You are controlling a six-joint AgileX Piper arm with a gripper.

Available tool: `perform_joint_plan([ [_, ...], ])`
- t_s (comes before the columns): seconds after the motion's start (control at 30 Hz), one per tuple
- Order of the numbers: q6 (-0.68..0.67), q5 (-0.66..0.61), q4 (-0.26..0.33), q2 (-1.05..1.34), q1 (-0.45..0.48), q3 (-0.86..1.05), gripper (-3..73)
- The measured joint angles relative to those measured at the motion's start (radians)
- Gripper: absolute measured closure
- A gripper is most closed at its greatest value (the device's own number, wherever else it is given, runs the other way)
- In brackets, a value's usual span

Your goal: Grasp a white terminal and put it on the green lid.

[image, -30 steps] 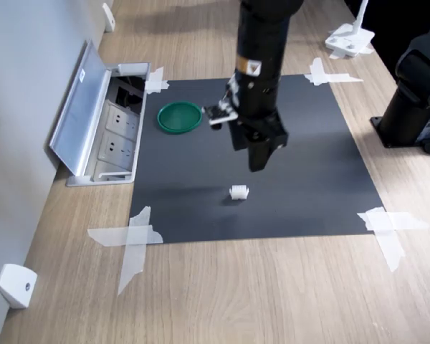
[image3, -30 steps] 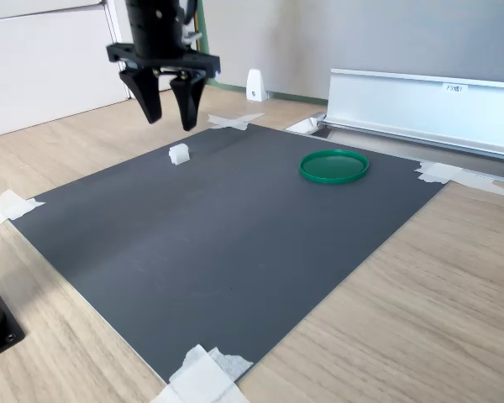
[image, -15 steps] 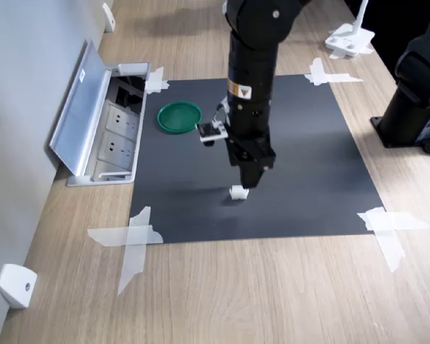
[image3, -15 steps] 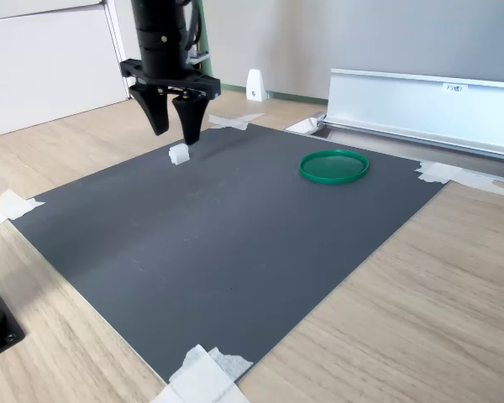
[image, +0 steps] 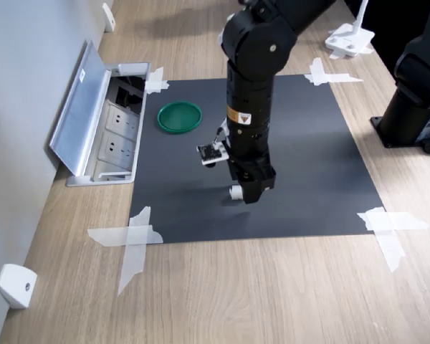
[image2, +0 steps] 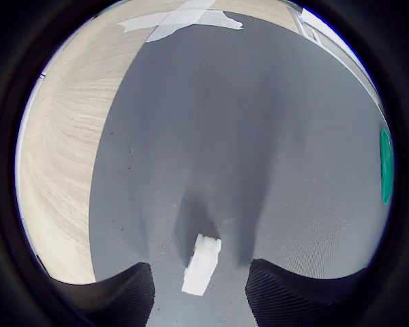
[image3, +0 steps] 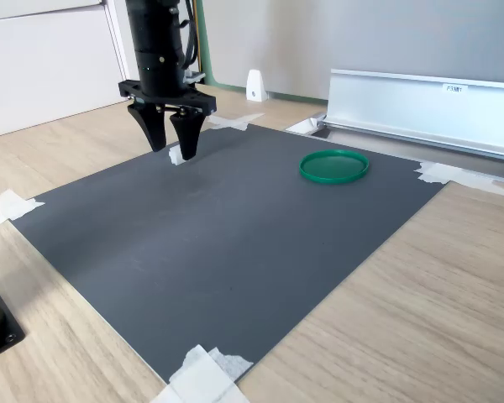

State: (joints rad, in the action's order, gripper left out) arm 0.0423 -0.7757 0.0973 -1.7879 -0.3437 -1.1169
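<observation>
- Straddling the white terminal (image2: 202, 263), the gripper (image3: 175, 151) points straight down with its jaws spread; in the wrist view the two dark fingertips (image2: 116, 294) stand on either side of the piece with a clear gap to each, so nothing is pinched.
- The white terminal lies on the dark mat (image: 308, 158), between the fingertips, in the part of the mat nearest the first exterior view's bottom edge; in that view only a sliver of it shows beside the gripper (image: 245, 193).
- The green lid (image: 179, 116) sits flat on the same mat, well apart from the terminal, toward the first exterior view's upper left; in the second exterior view it lies to the right of the gripper (image3: 334, 165).
- Between terminal and lid the mat is bare, and so is the wide stretch of mat toward the second exterior view's bottom.
- Tape strips (image: 132, 240) hold the mat's corners to the wooden table (image: 258, 294).
- A floor-box style socket recess (image: 118, 136) with its metal flap (image: 77, 104) raised stands just beside the mat's edge near the lid; sockets show inside it.
- A black base (image: 416, 107) stands on the table off the mat's edge at the first exterior view's right.
</observation>
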Motion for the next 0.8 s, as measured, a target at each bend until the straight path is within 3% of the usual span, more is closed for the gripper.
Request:
perform_joint_plan([
  [0.2, 0.000, 0.014, -0.002, -0.005, 0.000, 0.000, 16.3],
  [0.57, 0.001, 0.034, -0.002, -0.028, 0.000, 0.000, 50.8],
  [0.7, 0.002, 0.046, -0.002, -0.028, 0.000, 0.000, 58.8],
  [0.8, -0.009, 0.043, -0.002, -0.028, 0.000, -0.002, 59.7],
])
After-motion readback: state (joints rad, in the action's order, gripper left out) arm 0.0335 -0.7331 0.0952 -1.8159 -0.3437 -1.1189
